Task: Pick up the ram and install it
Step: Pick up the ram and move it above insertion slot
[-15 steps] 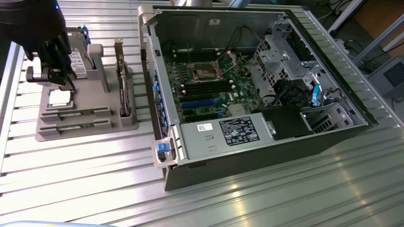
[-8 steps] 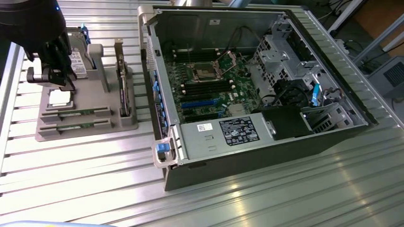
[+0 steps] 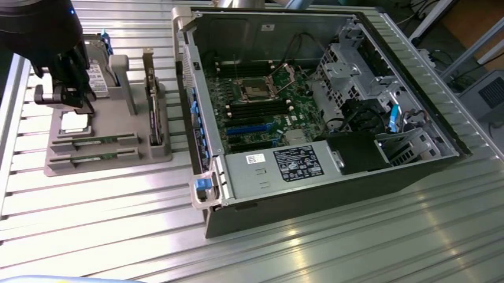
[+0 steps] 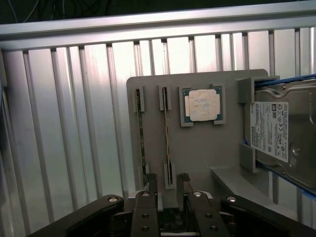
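Two green ram sticks stand on edge in a grey holder (image 4: 197, 148). The ram (image 4: 167, 133) nearer the square silver processor (image 4: 202, 105) lines up with the gap between my fingers. The other ram stick (image 4: 141, 133) is one slot further out. My gripper (image 4: 168, 181) is open above the holder, both fingertips well above the level of the nearer stick, touching nothing. In the exterior view the gripper (image 3: 69, 99) hangs over the holder (image 3: 102, 168) at the left, above the processor (image 3: 75, 121) and both ram sticks (image 3: 94, 142), (image 3: 93, 158).
A silver hard drive (image 4: 279, 133) with a white label stands in the holder beside the processor. The open computer case (image 3: 315, 106) lies at the exterior view's right, its green motherboard (image 3: 268, 112) exposed. Everything rests on a ribbed aluminium table (image 3: 118, 224).
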Robot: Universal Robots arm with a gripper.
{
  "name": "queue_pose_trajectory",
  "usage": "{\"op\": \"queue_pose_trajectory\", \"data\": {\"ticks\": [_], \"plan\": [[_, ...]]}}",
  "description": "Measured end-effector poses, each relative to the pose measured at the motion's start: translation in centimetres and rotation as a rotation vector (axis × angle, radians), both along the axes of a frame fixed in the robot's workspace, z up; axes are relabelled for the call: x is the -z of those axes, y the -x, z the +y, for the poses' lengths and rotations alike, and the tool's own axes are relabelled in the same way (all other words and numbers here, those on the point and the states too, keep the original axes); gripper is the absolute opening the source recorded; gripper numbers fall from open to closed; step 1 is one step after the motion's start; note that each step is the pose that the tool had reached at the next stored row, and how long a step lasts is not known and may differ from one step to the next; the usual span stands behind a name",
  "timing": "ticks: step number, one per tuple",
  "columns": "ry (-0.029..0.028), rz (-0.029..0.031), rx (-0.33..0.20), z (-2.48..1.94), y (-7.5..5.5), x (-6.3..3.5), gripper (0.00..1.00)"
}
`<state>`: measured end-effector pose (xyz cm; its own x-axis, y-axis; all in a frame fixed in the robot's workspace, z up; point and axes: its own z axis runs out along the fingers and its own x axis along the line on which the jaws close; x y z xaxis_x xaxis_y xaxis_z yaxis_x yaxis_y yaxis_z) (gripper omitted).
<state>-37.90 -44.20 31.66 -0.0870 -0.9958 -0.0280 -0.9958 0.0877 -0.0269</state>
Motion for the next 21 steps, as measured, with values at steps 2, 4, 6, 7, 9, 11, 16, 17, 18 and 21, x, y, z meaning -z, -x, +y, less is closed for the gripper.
{"op": "queue_pose_trajectory", "data": {"ticks": [2,4,6,7,9,11,16,17,18,21], "plan": [[0.0000,-0.0001,0.000,0.00,0.00,0.06,0.30],[-0.0001,-0.0001,0.000,0.00,0.00,0.12,0.30],[0.0000,0.0000,0.000,0.00,0.00,0.17,0.30],[0.0000,0.0000,0.000,0.00,0.00,0.22,0.30],[0.0000,0.0000,0.000,0.00,0.00,0.28,0.30],[0.0000,0.0000,0.000,0.00,0.00,0.35,0.30],[0.0000,-0.0001,0.000,0.00,0.00,0.48,0.30],[0.0000,0.0000,0.000,0.00,0.00,0.49,0.30],[0.0000,-0.0001,0.000,0.00,0.00,0.51,0.30],[0.0001,0.0000,0.000,0.00,0.00,0.61,0.30]]}}
